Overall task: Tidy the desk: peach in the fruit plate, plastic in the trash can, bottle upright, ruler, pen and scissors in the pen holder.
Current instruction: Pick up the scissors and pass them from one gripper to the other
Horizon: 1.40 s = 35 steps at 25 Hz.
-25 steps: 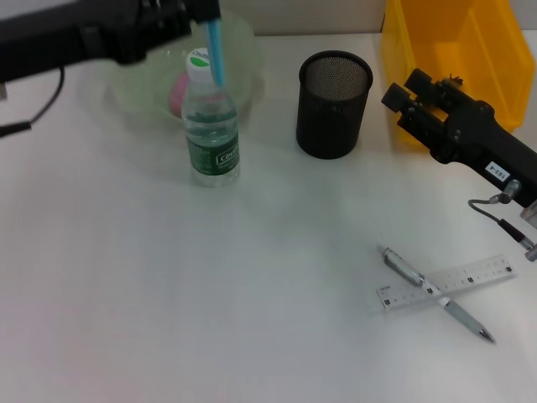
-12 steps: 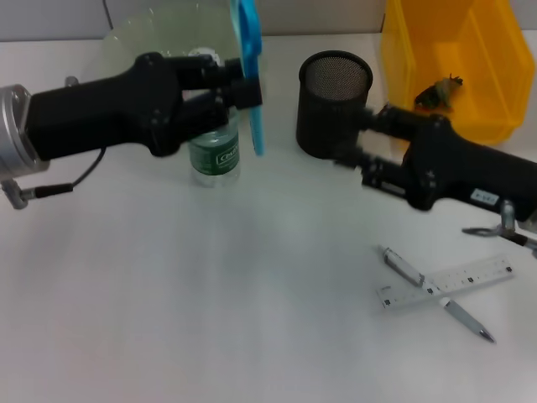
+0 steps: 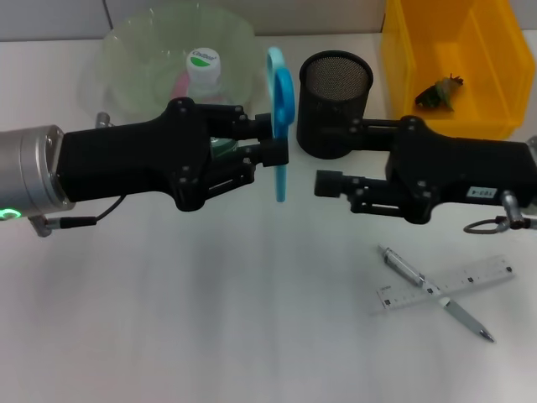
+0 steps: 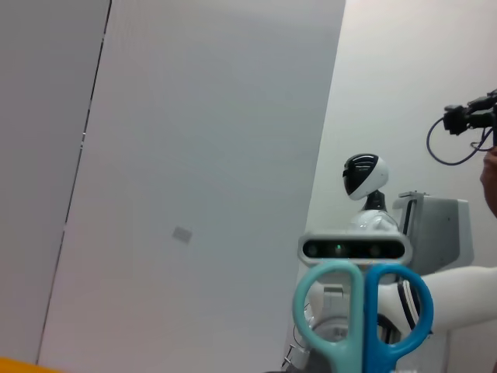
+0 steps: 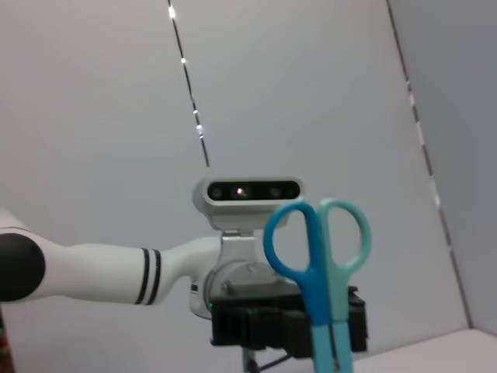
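scissors (image 3: pixel 280 117) held upright mid-frame, left hand (image 3: pixel 270 149) clamped on them.
right hand (image 3: pixel 325 184) faces them just beside, jaws open; pen holder (image 3: pixel 335 102) behind.

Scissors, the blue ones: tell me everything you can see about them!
The scissors have two plastic-looking loop handles, one darker blue and one lighter turquoise, side by side at the top. They are closed and stand upright in the air, handles up, clamped in the left gripper. The blades are mostly hidden. They hang above the white table, just left of the black mesh pen holder, not in it yet. The right gripper points toward them without touching.
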### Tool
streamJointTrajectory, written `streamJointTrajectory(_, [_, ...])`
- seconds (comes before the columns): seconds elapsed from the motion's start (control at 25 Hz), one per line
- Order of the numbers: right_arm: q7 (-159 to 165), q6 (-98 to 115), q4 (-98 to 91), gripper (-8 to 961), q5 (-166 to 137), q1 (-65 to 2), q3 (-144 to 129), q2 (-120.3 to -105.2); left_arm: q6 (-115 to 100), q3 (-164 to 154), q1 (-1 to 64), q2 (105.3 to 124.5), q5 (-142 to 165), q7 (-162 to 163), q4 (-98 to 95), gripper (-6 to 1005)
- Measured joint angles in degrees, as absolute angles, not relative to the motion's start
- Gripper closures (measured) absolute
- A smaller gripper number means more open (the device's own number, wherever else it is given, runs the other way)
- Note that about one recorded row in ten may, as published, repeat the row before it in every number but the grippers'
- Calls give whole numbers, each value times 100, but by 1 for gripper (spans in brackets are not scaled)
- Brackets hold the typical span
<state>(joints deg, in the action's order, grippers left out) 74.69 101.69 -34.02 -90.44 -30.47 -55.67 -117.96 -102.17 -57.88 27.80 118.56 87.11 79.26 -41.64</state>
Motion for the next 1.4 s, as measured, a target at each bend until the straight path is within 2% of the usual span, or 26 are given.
streamJointTrajectory(0.24, [7795,10144,-3553,408,-9319,-3297,-5588,-11887,-10148,-5777,2803,11856,8709,7687,-3975,743])
streamJointTrajectory(1.16, [7845,9807,-3521,411,-9343,-3476,-5901,-11917,-10167,-5800,2822,11865,8710,7646,-3946,742])
streamJointTrajectory(1.4, [7817,9807,-3525,482,-9343,-3486,-5899,-11926,-10169,-5800,2822,11865,8710,7646,-3946,742])
